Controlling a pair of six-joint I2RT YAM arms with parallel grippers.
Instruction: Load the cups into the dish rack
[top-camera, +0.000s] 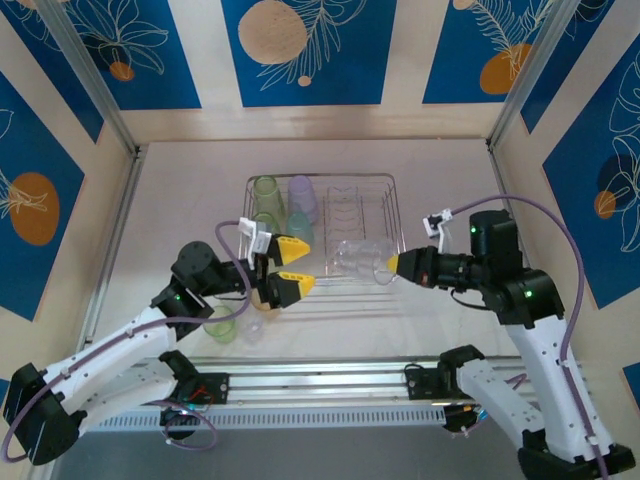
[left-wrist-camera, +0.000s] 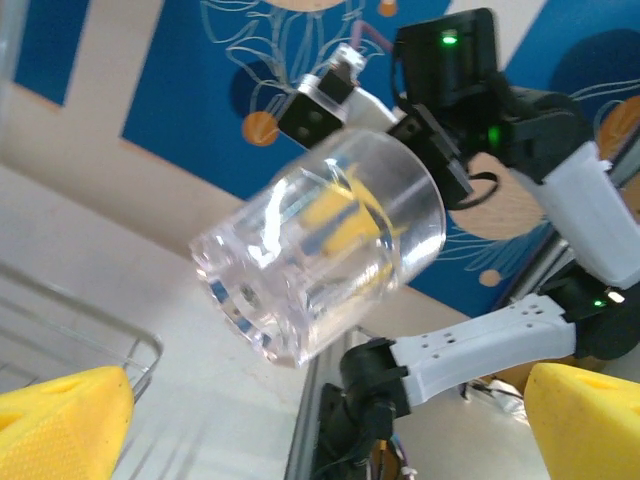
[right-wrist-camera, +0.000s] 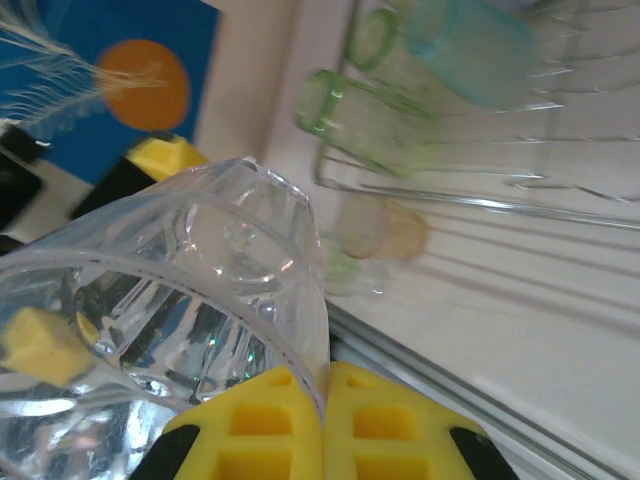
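A clear cup (top-camera: 360, 259) hangs on its side over the front rail of the dish rack (top-camera: 385, 200). My right gripper (top-camera: 393, 266) is shut on its rim, one yellow finger inside the wall and one outside (right-wrist-camera: 322, 420). My left gripper (top-camera: 293, 268) stands open just left of the cup, which floats apart from its yellow fingertips (left-wrist-camera: 60, 420). The clear cup (left-wrist-camera: 320, 255) shows its thick base there. In the rack are green cups (top-camera: 266, 190), a lilac cup (top-camera: 302, 195) and a teal cup (top-camera: 300, 228). A green cup (top-camera: 222, 325) and a pale cup (top-camera: 252, 326) stand on the table.
The rack's right half holds bare upright tines (top-camera: 350, 210). An aluminium rail (top-camera: 320, 385) runs along the near edge between the arm bases. Patterned walls (top-camera: 300, 50) close in the table on three sides. An amber cup (right-wrist-camera: 392, 230) lies near the rack's front.
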